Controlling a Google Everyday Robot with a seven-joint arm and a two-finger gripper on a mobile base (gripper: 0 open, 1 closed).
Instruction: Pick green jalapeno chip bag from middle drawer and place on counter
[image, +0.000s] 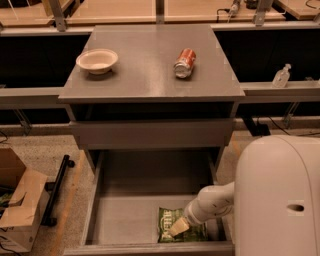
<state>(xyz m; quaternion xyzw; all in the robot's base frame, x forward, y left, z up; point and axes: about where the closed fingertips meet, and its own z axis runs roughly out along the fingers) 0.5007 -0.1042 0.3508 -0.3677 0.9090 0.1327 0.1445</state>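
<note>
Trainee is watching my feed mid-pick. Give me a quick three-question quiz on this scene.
1. True or false: the crinkly green foil chip bag lies on the flat grey counter top.
2. What is on the counter? A) a pale round bowl and a red-orange soda can; B) two bowls; C) a bottle.
3. Fill in: the robot's pale gripper is down at the bag, inside the open wide grey ____.
Key: 1 false, it is in the drawer; 2 A; 3 drawer.
</note>
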